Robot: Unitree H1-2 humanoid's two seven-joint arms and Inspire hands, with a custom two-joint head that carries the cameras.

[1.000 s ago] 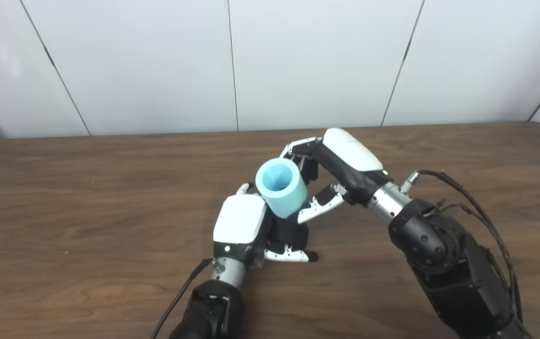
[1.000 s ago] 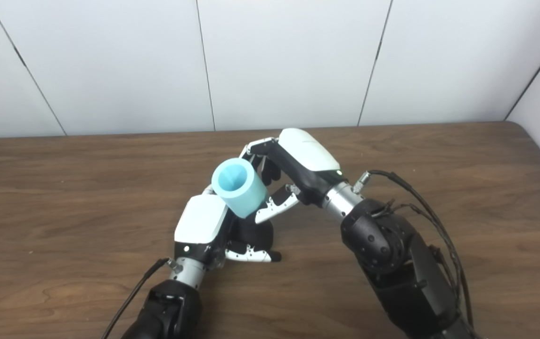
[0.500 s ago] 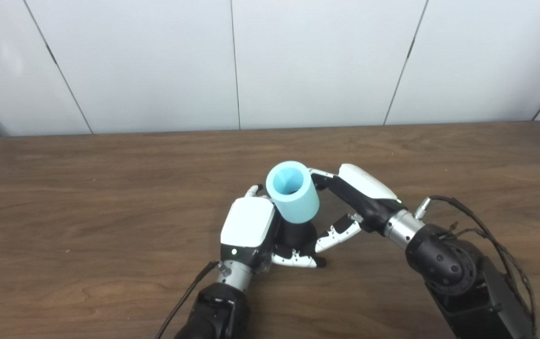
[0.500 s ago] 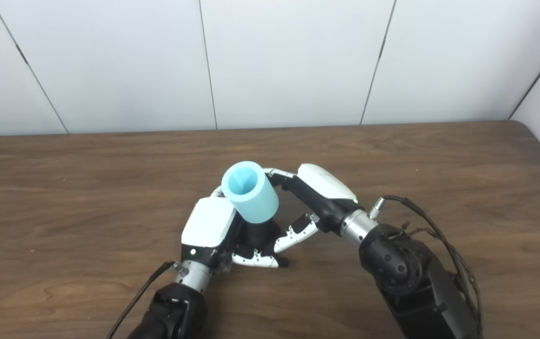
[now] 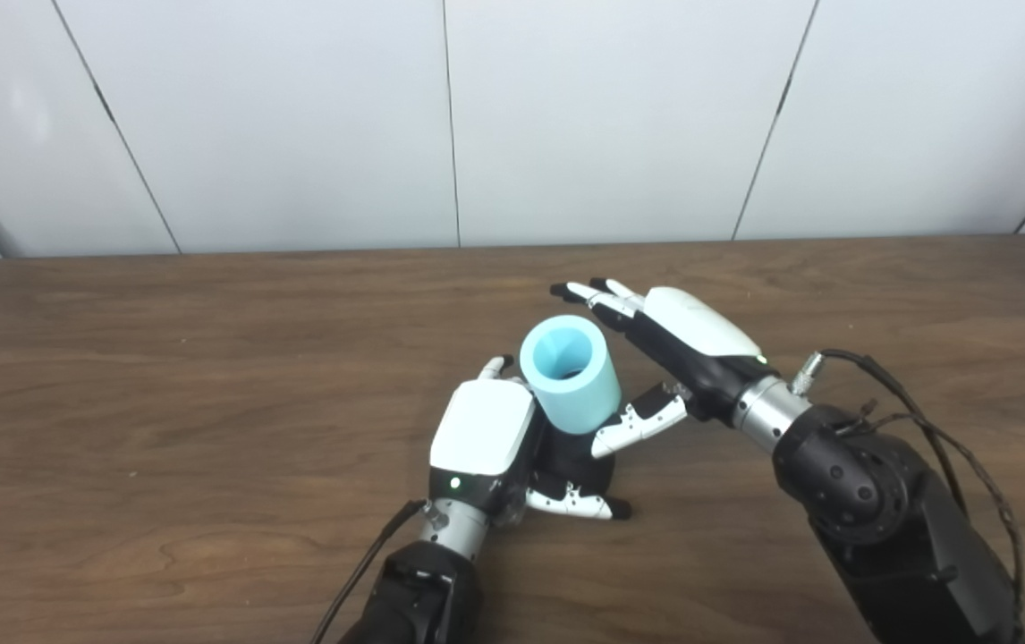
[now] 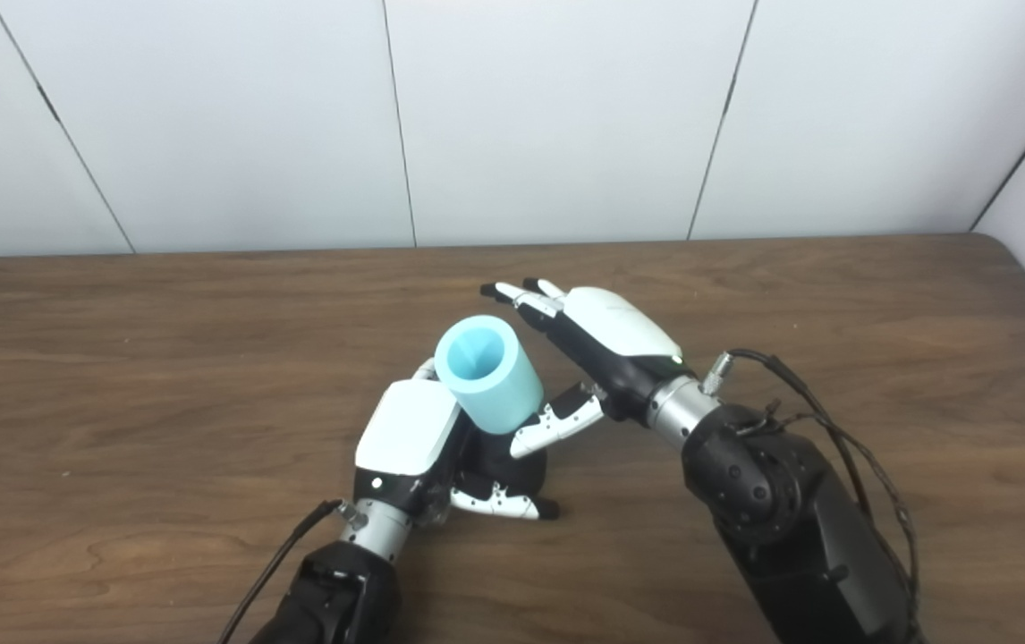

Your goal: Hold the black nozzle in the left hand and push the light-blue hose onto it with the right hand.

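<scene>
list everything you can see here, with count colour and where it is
hose: one, light blue, short open tube standing tilted on top of the nozzle, table centre
nozzle: one, black, under the hose, mostly hidden inside the left hand
table: one, dark brown wood, fills the lower frame
wall panels: white, behind the table
left hand: one, white and black, shut on the nozzle
right hand: one, white and black, open, fingers spread just right of the hose
</scene>
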